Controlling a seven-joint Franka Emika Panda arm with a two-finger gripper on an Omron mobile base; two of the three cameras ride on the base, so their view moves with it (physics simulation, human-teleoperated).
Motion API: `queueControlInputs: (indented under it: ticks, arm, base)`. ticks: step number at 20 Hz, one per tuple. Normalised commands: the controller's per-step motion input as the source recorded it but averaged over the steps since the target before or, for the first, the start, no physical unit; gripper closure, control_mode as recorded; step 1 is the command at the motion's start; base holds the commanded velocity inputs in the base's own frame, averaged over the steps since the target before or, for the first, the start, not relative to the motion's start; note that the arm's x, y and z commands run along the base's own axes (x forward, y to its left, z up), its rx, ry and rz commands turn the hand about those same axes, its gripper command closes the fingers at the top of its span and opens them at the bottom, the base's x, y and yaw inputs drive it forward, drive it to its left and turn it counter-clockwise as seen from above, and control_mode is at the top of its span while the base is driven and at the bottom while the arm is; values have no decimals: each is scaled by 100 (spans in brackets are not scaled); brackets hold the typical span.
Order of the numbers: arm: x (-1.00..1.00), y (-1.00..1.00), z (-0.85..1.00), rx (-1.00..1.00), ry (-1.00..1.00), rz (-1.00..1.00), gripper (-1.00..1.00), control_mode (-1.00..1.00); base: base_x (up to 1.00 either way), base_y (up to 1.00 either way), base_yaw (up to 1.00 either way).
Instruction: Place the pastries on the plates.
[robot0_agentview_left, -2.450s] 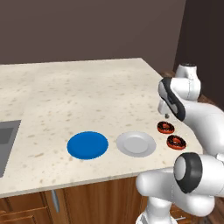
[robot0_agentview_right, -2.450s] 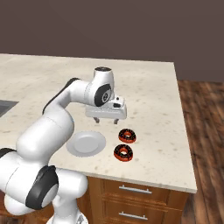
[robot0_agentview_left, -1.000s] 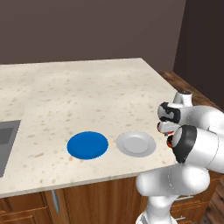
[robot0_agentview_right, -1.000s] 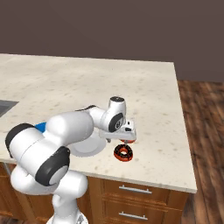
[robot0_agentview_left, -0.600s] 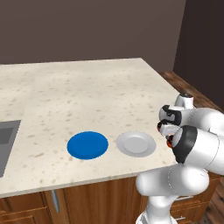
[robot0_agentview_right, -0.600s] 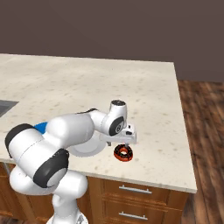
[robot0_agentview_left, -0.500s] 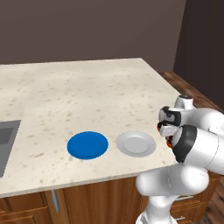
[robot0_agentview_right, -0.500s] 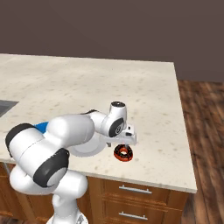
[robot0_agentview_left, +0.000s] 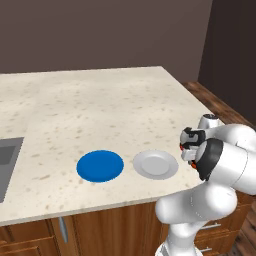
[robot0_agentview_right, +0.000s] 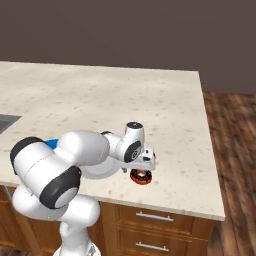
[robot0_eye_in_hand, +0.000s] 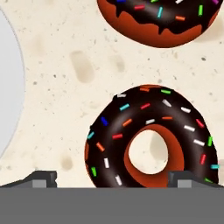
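Jaws: low over the worktop, spread wide, one dark tip beside the near doughnut, the other over its ring; contact with it cannot be told, nothing lifted.
Near doughnut: small ring doughnut, dark chocolate icing with coloured sprinkles over orange-red sides, flat on the worktop, partly between the two tips in the hand view.
Second doughnut: same kind, flat on the worktop, just beyond the near one, apart from it; hidden by the hand in the right base view.
Grey-white plate: flat, round, raised rim, bare, near the front edge of the worktop, just beside the doughnuts; its rim shows at the left edge of the hand view.
Blue plate: flat, round, bright blue, bare, beside the grey-white plate, apart from it.
Worktop: beige speckled stone over wooden cabinets.
Sink: grey, at the far left edge.
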Motion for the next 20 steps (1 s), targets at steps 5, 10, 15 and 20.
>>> queueControlInputs:
  ticks: [5,10,15,20]
  arm:
    - [0,0,-16,0,0,0,-100,-100]
    - [0,0,-5,0,-6,0,-100,-100]
    - [-3,2,0,0,-3,0,-100,-100]
    - [-8,22,3,0,-2,0,-100,-100]
  base:
    - [0,0,0]
    - [0,0,0]
    - [0,0,0]
    - [0,0,0]
